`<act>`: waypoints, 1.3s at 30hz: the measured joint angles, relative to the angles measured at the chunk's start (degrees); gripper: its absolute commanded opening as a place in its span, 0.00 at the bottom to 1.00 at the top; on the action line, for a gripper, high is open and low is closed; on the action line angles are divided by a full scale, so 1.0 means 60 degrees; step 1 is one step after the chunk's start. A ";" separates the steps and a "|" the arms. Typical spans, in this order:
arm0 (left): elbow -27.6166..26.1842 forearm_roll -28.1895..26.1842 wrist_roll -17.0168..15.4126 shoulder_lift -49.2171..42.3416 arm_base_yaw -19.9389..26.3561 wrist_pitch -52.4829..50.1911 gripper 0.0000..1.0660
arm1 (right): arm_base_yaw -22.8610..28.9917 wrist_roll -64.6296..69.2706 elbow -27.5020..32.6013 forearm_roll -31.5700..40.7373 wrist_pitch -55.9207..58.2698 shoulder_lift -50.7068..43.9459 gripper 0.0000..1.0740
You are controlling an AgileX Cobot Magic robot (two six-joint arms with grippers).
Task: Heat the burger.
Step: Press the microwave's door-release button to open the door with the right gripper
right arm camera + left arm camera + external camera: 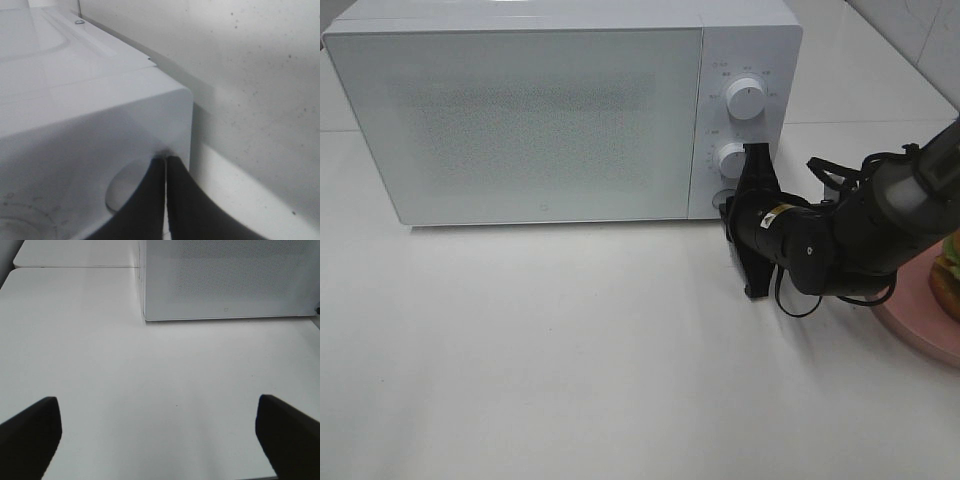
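Note:
The burger [951, 268] shows only as a sliver at the right edge of the exterior high view, on a pink plate [918, 322]. The white microwave [520, 120] stands at the back with its door closed. My right gripper [727, 205] is shut, with nothing held. Its tips touch the round button [723, 197] at the bottom of the control panel. In the right wrist view the closed fingertips [165, 162] rest at the rim of that button [125, 190]. My left gripper [160, 440] is open over bare table, in front of the microwave [225, 280].
Two white knobs [745, 98] [731, 158] sit above the button on the panel. The right arm [860, 235] stretches from the right edge, passing just over the plate. A tiled wall runs behind the white table [570, 360].

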 measured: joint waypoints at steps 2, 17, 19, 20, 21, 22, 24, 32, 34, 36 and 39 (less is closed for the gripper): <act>0.0000 0.0000 0.0000 0.0000 0.0000 0.0000 0.92 | 0.0000 0.0000 0.0000 0.0000 -0.0048 0.0000 0.00; 0.0000 0.0000 0.0000 0.0000 0.0000 0.0000 0.92 | 0.0019 0.0010 0.0076 -0.0010 -0.0392 -0.0134 0.00; 0.0000 0.0000 0.0000 0.0000 0.0000 0.0000 0.92 | 0.0019 0.0010 0.0076 -0.0010 -0.0392 -0.0143 0.00; 0.0000 0.0000 0.0000 0.0000 0.0000 0.0000 0.92 | 0.0019 0.0010 0.0076 -0.0010 -0.0392 -0.0153 0.00; 0.0000 0.0000 0.0000 0.0000 0.0000 0.0000 0.92 | 0.0029 0.0010 0.0086 -0.0010 -0.0372 -0.0239 0.00; 0.0000 0.0000 0.0000 0.0000 0.0000 0.0000 0.92 | 0.0029 0.0010 0.0086 -0.0010 -0.0372 -0.0239 0.00; 0.0000 0.0000 0.0000 0.0000 0.0000 0.0000 0.92 | 0.0067 0.0000 0.0086 0.0019 -0.0325 -0.0353 0.00; 0.0000 0.0000 0.0000 0.0000 0.0000 0.0000 0.92 | 0.0067 -0.0115 0.0086 0.0115 -0.0220 -0.0411 0.00; 0.0000 0.0000 0.0000 0.0000 0.0000 0.0000 0.92 | 0.0076 -0.0181 0.0086 0.0181 -0.0220 -0.0411 0.00; 0.0000 0.0000 0.0000 0.0000 0.0000 0.0000 0.92 | 0.0076 -0.0191 0.0086 0.0229 -0.0229 -0.0411 0.00; 0.0000 0.0000 0.0000 0.0000 0.0000 0.0000 0.92 | 0.0105 -0.0334 0.0086 0.0344 -0.0334 -0.0411 0.00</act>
